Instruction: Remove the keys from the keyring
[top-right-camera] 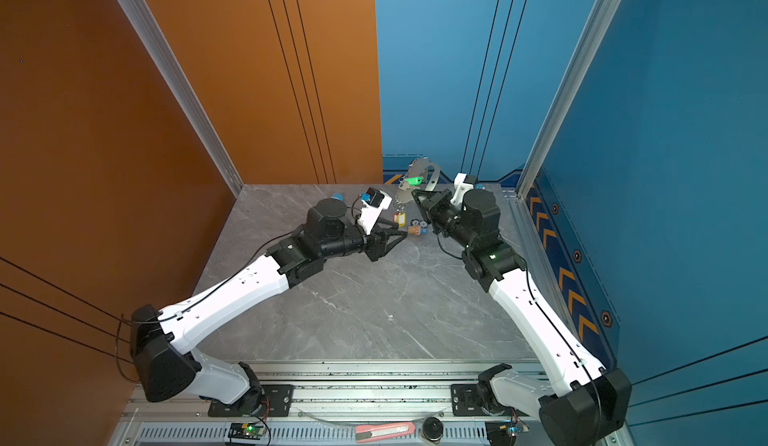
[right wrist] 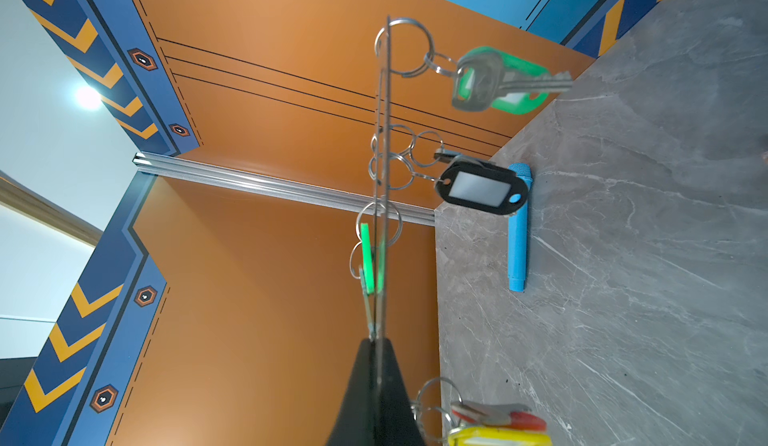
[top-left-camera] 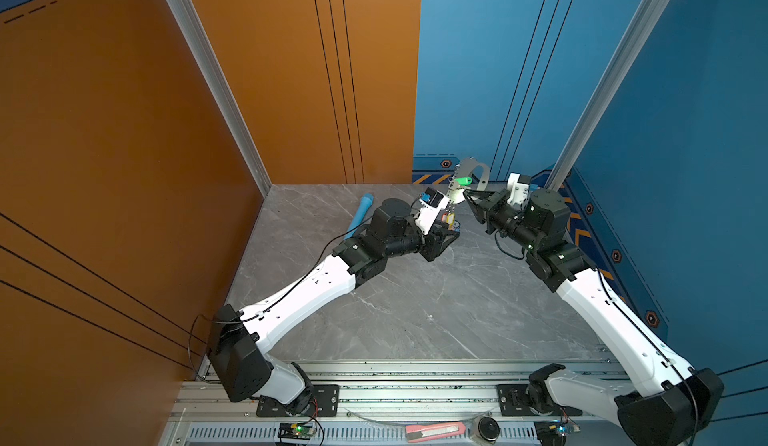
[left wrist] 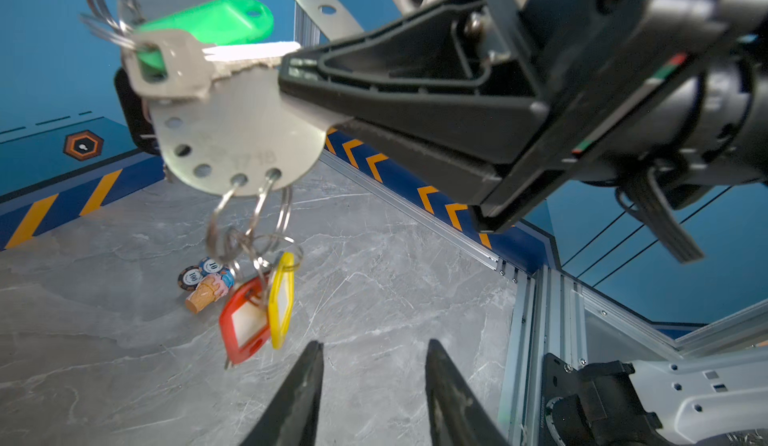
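Keyring (left wrist: 232, 140) is up in the air! Left gripper (left wrist: 374, 343), jaws apart and empty, hovers with the red key (left wrist: 245, 323) tag and yellow key (left wrist: 281, 298) tag dangling just ahead of its tips, likely lining up a pull. Right gripper (right wrist: 377, 342) pinches the keyring's edge tight, steadying it so everything hangs free.

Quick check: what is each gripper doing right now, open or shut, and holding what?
Left gripper: open, nothing between its fingers.
Right gripper: shut on the keyring, gripping its flat metal plate.
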Robot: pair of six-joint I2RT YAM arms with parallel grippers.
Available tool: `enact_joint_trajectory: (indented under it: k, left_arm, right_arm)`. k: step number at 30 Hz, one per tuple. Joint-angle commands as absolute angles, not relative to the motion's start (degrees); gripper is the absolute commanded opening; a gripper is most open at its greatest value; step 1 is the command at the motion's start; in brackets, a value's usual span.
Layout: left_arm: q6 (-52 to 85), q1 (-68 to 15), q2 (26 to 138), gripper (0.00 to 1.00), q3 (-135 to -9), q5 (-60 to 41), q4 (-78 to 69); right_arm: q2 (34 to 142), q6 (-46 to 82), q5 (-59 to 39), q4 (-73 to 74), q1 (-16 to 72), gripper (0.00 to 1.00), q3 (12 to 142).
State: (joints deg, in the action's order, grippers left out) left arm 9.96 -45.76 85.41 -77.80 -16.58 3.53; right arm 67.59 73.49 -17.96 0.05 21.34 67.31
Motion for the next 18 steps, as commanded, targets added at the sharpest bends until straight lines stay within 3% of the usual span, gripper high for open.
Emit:
enact_joint_trajectory:
  k: [1, 18]
  left_arm:
    - [10.1, -45.3, 86.7, 0.41, -80.0, -17.0, 3.4]
    - [7.4, -43.1, 88.7, 0.41, -82.2, -15.2, 5.5]
  right_arm:
    - [66.8, 73.4, -19.0, 3.9, 21.6, 0.0, 68.4]
    - [67.0, 73.9, -19.4, 4.7, 22.3, 0.0, 68.7]
